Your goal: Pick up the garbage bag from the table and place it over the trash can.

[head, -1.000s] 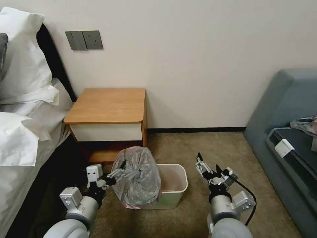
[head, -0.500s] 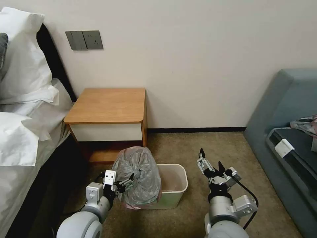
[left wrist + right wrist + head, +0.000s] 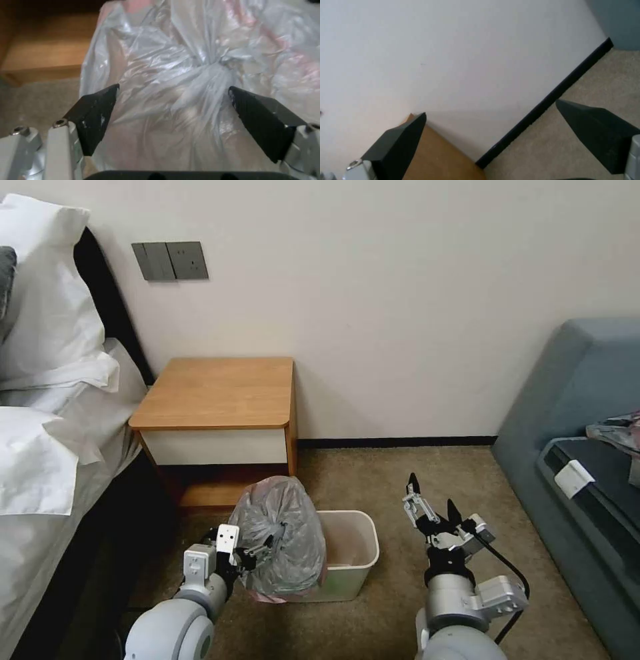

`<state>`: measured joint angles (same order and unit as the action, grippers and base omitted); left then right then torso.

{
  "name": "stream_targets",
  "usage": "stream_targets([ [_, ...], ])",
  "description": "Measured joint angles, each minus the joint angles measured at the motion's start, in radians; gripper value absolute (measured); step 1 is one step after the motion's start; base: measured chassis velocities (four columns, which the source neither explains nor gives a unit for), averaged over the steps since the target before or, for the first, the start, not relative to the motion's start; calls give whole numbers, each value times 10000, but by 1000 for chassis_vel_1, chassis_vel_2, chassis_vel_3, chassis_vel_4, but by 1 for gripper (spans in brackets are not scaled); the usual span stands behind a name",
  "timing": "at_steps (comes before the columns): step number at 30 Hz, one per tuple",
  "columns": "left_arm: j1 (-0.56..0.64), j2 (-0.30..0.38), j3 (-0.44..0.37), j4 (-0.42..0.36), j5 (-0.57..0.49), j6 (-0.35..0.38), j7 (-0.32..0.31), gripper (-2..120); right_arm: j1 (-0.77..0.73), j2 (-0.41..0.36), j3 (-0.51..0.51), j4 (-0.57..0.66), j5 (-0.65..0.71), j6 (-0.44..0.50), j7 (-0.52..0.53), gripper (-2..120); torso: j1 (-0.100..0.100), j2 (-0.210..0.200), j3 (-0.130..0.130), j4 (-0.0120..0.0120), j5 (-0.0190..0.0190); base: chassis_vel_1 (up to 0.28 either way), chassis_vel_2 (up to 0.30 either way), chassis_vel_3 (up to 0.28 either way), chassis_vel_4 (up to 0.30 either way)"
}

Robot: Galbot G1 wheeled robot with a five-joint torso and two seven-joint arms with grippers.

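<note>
The garbage bag (image 3: 283,523), thin grey film with a pink rim, stands bunched up over the left half of the beige trash can (image 3: 369,543) on the carpet in front of the table (image 3: 213,393). My left gripper (image 3: 259,552) is at the bag's left side, open. In the left wrist view its black fingers (image 3: 96,117) stand wide apart around the garbage bag (image 3: 186,82), whose film gathers into a twisted knot ahead. My right gripper (image 3: 432,495) hangs open over the carpet to the right of the can, holding nothing.
A bed with white pillows (image 3: 47,380) lies to the left and a grey-blue sofa (image 3: 573,400) to the right. The wall and black baseboard (image 3: 546,100) run behind. Carpet (image 3: 393,473) lies bare between the can and the sofa.
My left arm swung in lower and to the right, bringing its gripper closer against the bag's side. The bag's top stayed at about the same height. My right gripper drifted a little right and up.
</note>
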<state>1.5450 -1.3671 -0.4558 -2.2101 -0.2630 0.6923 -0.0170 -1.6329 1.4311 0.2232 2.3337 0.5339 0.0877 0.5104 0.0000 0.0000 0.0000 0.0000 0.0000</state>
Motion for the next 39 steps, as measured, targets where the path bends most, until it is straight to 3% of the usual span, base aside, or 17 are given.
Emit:
stream_targets([
  [9, -338, -190, -34, 112, -972, 69, -394, 87, -77, -7, 13, 105, -79, 71, -16, 100, 0, 0, 0, 0, 0, 0, 0, 0, 0],
  [16, -792, -262, -192, 349, -313, 360, -492, 86, -152, 44, 12, 154, -129, 111, -17, 100, 0, 0, 0, 0, 0, 0, 0, 0, 0],
  [20, -985, -261, -208, 537, 354, 447, -179, 85, -198, 111, -2, 155, -184, 129, -32, 100, 0, 0, 0, 0, 0, 0, 0, 0, 0],
  [24, -1076, -280, -202, 843, 1274, 452, 670, 86, -251, 163, 3, 154, -216, 162, -38, 100, 0, 0, 0, 0, 0, 0, 0, 0, 0],
  [28, -1091, -322, -188, 967, 1474, 452, 1225, 90, -263, 185, 12, 179, -249, 178, -38, 100, 0, 0, 0, 0, 0, 0, 0, 0, 0],
  [39, -1155, -506, -150, 1126, 1365, 447, 1343, 91, -315, 186, 29, 205, -308, 270, -37, 100, 0, 0, 0, 0, 0, 0, 0, 0, 0],
])
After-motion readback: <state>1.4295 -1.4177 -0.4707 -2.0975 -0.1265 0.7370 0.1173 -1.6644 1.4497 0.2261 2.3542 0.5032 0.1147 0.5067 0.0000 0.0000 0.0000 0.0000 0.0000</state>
